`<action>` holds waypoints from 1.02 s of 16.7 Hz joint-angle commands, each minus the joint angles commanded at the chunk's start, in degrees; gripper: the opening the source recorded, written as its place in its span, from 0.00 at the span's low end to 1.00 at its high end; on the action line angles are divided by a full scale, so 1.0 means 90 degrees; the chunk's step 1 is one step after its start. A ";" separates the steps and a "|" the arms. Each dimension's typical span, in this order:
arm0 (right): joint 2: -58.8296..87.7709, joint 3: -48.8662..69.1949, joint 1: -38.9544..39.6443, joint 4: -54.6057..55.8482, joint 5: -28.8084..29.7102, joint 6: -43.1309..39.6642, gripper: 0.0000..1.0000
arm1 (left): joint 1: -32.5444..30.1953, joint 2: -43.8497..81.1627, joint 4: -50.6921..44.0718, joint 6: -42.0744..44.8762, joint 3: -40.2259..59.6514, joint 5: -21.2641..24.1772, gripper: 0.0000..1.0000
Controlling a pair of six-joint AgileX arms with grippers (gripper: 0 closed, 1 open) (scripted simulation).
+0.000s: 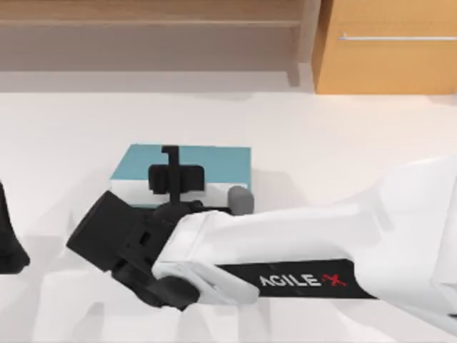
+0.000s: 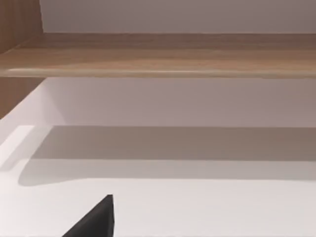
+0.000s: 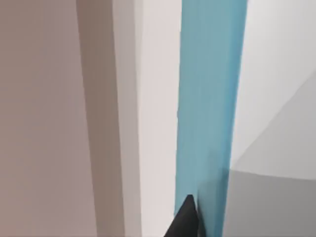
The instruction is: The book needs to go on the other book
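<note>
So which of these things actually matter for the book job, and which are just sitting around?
In the job: light blue book; right tool, at the book.
Just about: wooden shelf; cabinet; left tool, parked at the table's left edge.

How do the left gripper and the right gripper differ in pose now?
The right gripper reaches across the table over the light blue book; the left gripper sits at the table's left edge, apart from it. The right wrist view faces the blue cover; the left one faces a wooden shelf. Both are black.
</note>
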 joint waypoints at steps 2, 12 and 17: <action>0.0000 0.0000 0.0000 0.0000 0.0000 0.0000 0.00 | 0.0000 0.0000 0.0000 0.0000 0.0000 0.0000 1.00; 0.0055 0.0025 -0.0061 0.0096 -0.0033 -0.0083 0.08 | 0.0000 0.0000 0.0000 0.0000 0.0000 0.0000 1.00; 0.0055 0.0025 -0.0061 0.0096 -0.0033 -0.0083 0.45 | 0.0000 0.0000 0.0000 0.0000 0.0000 0.0000 1.00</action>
